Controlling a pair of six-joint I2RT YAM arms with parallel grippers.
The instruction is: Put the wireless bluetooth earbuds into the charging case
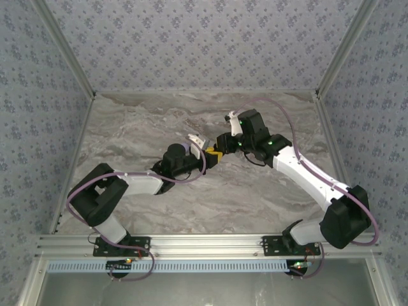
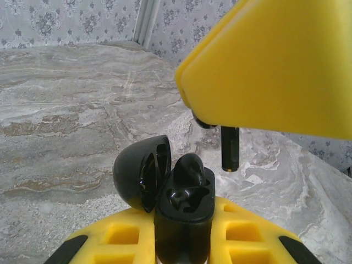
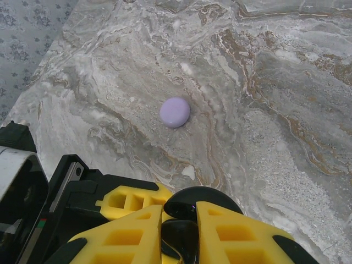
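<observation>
Now: left gripper point(image 2: 181, 239) pressed tight on the open charging case point(image 2: 184, 212). Right gripper point(image 3: 179, 223) pinches an earbud point(image 2: 230, 148) just above-right of the case, stem hanging straight down toward the case's mouth.

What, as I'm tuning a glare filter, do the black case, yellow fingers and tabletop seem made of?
Case: probably hard plastic, glossy black; bright highlights on its open lid. Yellow fingers: matte, likely moulded or printed plastic, with square pockets and no shine. Tabletop: grey-white veined marble look, dull sheen; real stone or printed laminate, I cannot tell.
</observation>
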